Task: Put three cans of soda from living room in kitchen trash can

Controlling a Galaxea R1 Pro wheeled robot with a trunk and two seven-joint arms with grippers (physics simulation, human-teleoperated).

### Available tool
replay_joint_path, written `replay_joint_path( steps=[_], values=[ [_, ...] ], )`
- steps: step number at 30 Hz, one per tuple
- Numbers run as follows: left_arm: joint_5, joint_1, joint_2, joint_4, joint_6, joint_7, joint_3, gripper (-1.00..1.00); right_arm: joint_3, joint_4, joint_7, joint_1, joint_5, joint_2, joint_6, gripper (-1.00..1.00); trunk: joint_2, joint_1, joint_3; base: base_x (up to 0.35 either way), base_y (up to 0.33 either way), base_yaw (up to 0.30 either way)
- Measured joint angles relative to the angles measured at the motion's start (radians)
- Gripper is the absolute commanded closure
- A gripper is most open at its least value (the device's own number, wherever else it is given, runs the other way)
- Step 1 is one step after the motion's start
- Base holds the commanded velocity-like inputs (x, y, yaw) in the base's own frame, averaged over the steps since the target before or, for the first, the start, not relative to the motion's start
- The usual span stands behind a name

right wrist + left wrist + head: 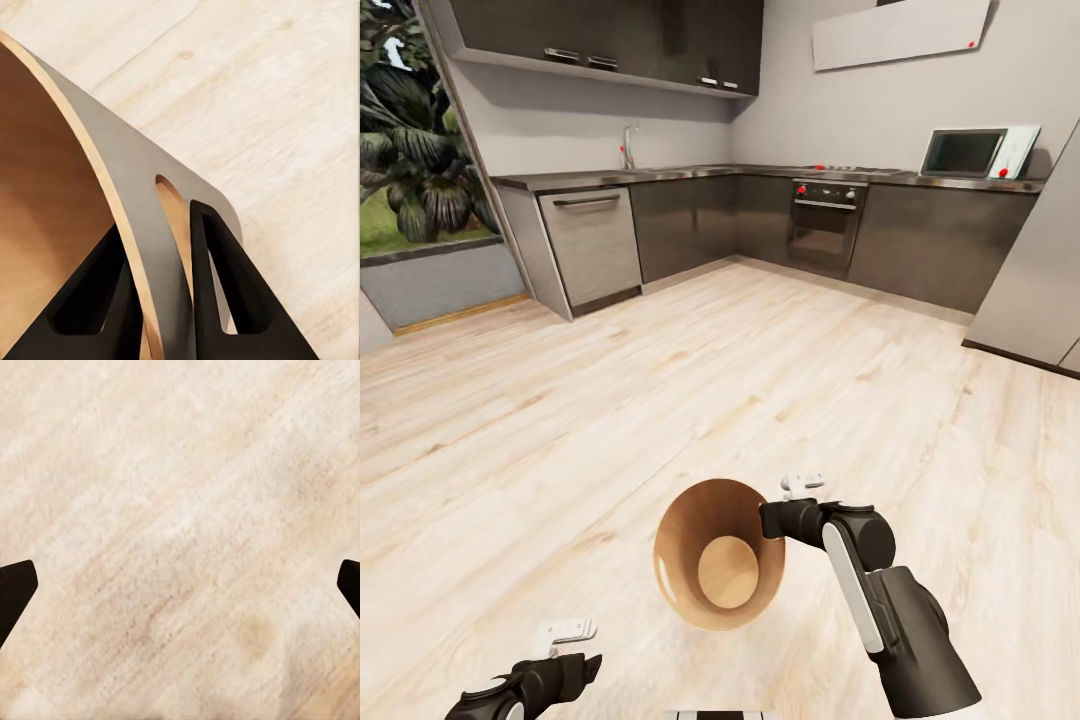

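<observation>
left gripper (565, 655) low at left over bare wood floor (660, 380), fingers spread wide, nothing between them. bin (718, 553) just right of it, lifted and tipped, mouth toward camera, long axis roughly along view line; inside looks bare. right gripper (161, 300) clamped on bin rim at its right side, one finger inside wall, one outside. no soda cans seen. judgement: right arm carries bin; next is to keep holding it up while turning left.
</observation>
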Motion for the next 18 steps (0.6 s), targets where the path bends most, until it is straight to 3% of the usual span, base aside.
replay_joint_path(
  steps=[4, 7, 11, 18],
  values=[
    [-0.001, 0.0, 0.0, -0.001, 0.0, 0.0, 0.0, -1.0, 0.001, -0.003, 0.0, 0.0, -0.012, 0.001, 0.0, 1.0, 0.0, 0.0, 0.0, 0.0, 0.0, 0.056],
    [-0.001, 0.0, 0.001, 0.0, 0.0, 0.0, 0.0, -1.0, 0.0, -0.003, 0.0, 0.0, 0.005, 0.001, 0.0, 1.0, 0.0, 0.0, 0.0, 0.0, 0.0, 0.273],
    [-0.001, 0.0, 0.0, -0.001, 0.0, 0.0, 0.0, -1.0, 0.002, -0.003, 0.0, 0.0, -0.013, 0.001, 0.0, 1.0, 0.0, 0.0, 0.0, 0.0, 0.0, 0.299],
    [0.0, 0.0, 0.0, -0.001, 0.0, 0.0, 0.0, -1.0, 0.002, -0.003, -0.001, 0.0, -0.002, 0.001, 0.0, 1.0, 0.0, 0.0, 0.0, 0.0, 0.0, 0.3]
  ],
)
